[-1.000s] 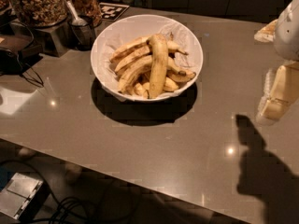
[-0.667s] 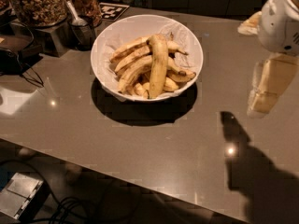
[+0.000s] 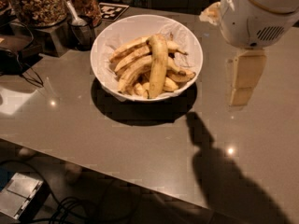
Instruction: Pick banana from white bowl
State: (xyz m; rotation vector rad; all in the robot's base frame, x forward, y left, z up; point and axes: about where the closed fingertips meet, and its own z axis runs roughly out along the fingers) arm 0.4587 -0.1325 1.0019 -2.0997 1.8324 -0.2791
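Observation:
The white bowl [image 3: 106, 41] stands on the grey table at the upper middle and holds several bananas. The banana [image 3: 158, 65], thickest and yellow with brown blemishes, lies on top of the pile, running front to back. Slimmer, paler bananas [image 3: 132, 59] lie under and beside it. My gripper [image 3: 241, 96] hangs from the white arm at the upper right. It is above the table, to the right of the bowl and apart from it. It holds nothing that I can see.
A small dark metal cup with a spoon [image 3: 81, 28] stands left of the bowl, next to jars of nuts [image 3: 38, 3]. A black-and-white marker [image 3: 113, 10] lies behind. Cables [image 3: 21, 71] lie at the left. The table's front edge runs diagonally; a box [image 3: 18, 197] sits on the floor.
The arm and gripper have moved left toward the bowl, and their shadow on the table has shifted left too. The bowl and bananas have not moved.

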